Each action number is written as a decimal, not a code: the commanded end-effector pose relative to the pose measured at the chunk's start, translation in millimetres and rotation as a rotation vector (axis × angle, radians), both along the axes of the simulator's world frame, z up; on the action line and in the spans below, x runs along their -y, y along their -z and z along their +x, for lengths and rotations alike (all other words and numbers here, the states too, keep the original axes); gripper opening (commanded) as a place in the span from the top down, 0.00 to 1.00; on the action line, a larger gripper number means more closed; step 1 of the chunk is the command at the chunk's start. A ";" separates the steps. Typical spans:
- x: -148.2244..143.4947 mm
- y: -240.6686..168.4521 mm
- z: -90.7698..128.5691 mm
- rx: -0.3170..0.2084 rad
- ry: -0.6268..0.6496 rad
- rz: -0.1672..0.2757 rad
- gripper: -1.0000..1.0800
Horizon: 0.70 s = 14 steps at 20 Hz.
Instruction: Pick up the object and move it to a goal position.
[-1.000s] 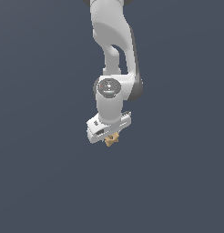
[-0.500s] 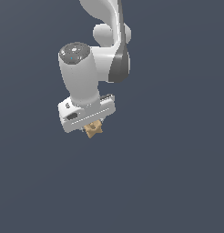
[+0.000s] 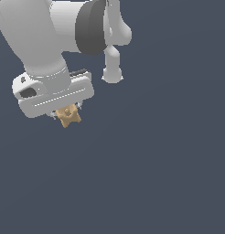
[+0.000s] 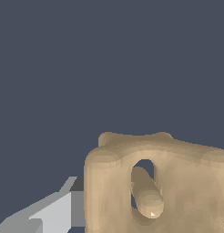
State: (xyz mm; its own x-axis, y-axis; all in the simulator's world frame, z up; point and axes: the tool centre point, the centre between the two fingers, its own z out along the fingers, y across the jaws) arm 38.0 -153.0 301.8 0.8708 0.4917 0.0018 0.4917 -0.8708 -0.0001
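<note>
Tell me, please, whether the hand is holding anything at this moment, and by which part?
Yes: the hand holds the small tan lumpy object by its upper part, which sits between the fingers; its knobbly points hang below. The exact contact spots are hidden.

The arm (image 3: 50, 32) reaches in from the exterior view's upper left. Its tool (image 3: 66, 112) sits directly below the wrist, with the object (image 3: 68, 115) held between its fingers.

Flat, even light on a dim slate backdrop, no cast shadows or glare, renders sharp, slightly pixelated.
</note>
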 end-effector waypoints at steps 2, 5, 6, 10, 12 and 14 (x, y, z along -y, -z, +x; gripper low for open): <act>19.4 -26.5 2.7 -0.001 -0.001 0.000 1.00; 32.0 -42.9 5.1 -0.001 -0.001 0.000 1.00; 35.4 -47.4 5.8 -0.001 -0.001 0.000 1.00; 45.9 -61.0 8.2 -0.001 -0.001 -0.001 1.00; 49.5 -65.7 9.1 -0.001 -0.001 -0.001 1.00; 52.1 -69.0 9.9 -0.001 -0.001 -0.001 1.00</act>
State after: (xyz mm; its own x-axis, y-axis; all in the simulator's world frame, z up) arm 47.2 -203.1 367.9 0.8706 0.4919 0.0005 0.4919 -0.8706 0.0002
